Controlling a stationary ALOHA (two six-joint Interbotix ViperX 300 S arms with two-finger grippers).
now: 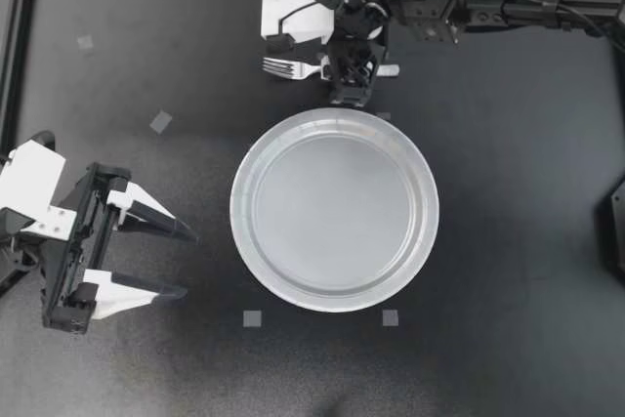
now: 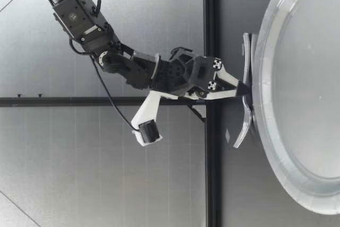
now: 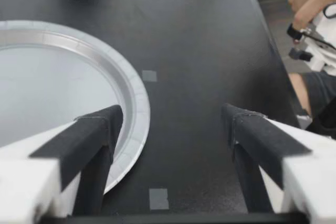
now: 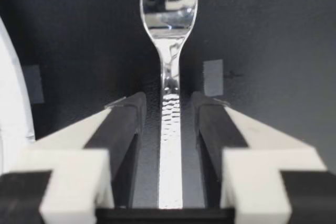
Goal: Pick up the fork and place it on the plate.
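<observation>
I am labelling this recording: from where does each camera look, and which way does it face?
Top: above the table, straight down; shows both arms, my left gripper open, my right gripper at the fork.
Low: at table height, across the plate toward my right gripper.
Left wrist: along its open fingers toward the plate rim.
Right wrist: along its open fingers, the fork between them.
Shared: the fork shows in top, low and right wrist views.

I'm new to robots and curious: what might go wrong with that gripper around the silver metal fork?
My right gripper straddles the thin handle of the silver metal fork, fingers not yet touching; the shiny, flat handle might slip or twist when squeezed. The round silver plate lies close beside it, so the gripper could nudge the plate.
</observation>
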